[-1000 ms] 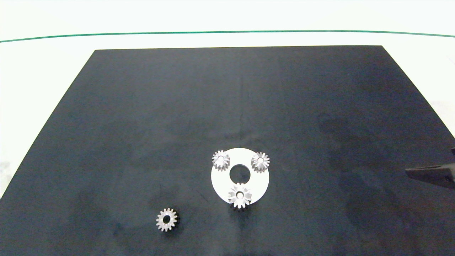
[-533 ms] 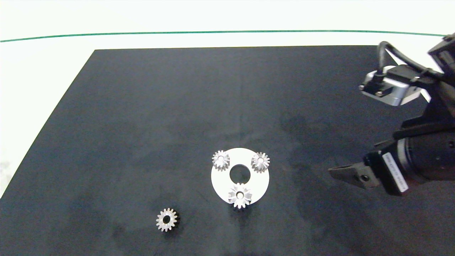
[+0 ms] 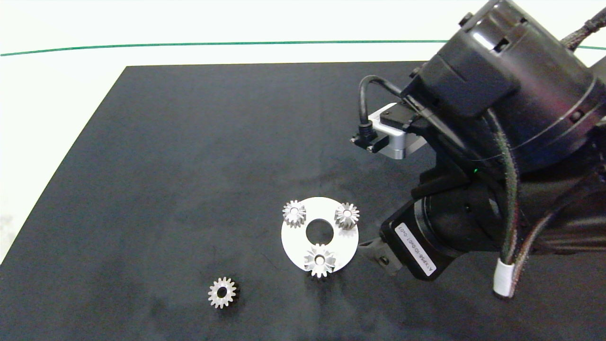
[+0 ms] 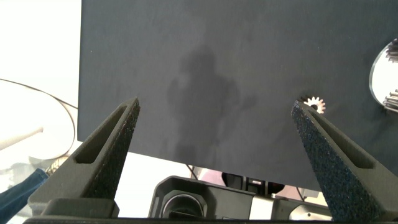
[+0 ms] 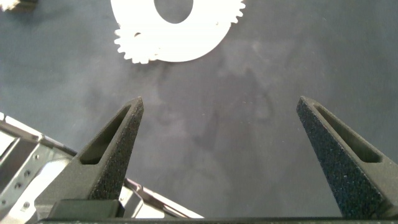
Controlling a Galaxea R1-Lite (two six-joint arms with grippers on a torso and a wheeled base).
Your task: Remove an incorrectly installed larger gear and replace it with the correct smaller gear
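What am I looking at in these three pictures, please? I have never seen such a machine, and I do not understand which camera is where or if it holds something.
This is a robot with two dark arms, each ending in a gripper of two grey fingers. One picture comes from a camera above, looking down at a black mat. The other two come from cameras on the wrists, so each shows its own gripper's fingers.

On the mat lies a white disc carrying three silver gears. The one at its near edge is the larger gear, with long pointed teeth. A loose smaller gear lies apart on the mat.

The right gripper is open and empty, just beside the disc. The left gripper is open and empty too, near the mat's edge, outside the overhead picture.
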